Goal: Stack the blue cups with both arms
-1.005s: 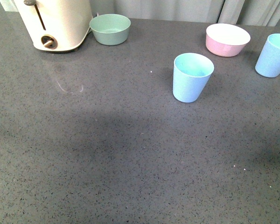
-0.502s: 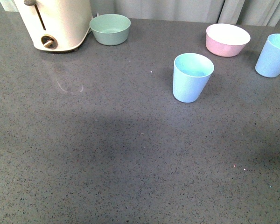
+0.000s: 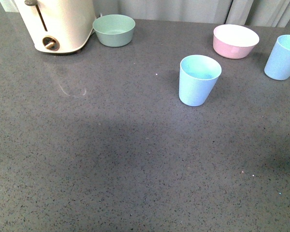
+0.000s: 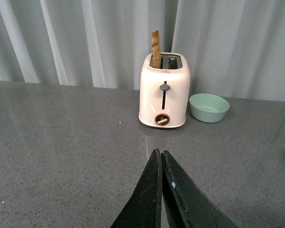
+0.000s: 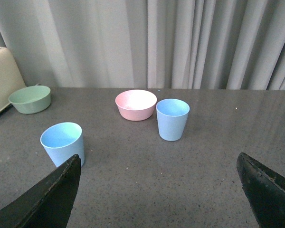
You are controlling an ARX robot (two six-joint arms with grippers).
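Two pale blue cups stand upright and apart on the grey counter. One blue cup [image 3: 199,79] [image 5: 62,142] sits right of centre in the front view. The other blue cup [image 3: 284,57] [image 5: 172,119] stands at the far right edge, beside the pink bowl. Neither arm shows in the front view. My left gripper [image 4: 160,156] is shut with nothing between its fingers, pointing at the toaster. My right gripper [image 5: 159,161] is open wide, well short of both cups, with the nearer cup just beyond its one finger [image 5: 57,190].
A cream toaster [image 3: 58,24] [image 4: 164,90] with a slice in one slot stands at the back left, a green bowl [image 3: 114,30] [image 4: 209,107] beside it. A pink bowl [image 3: 235,41] [image 5: 136,104] sits at the back right. Curtains hang behind the counter.
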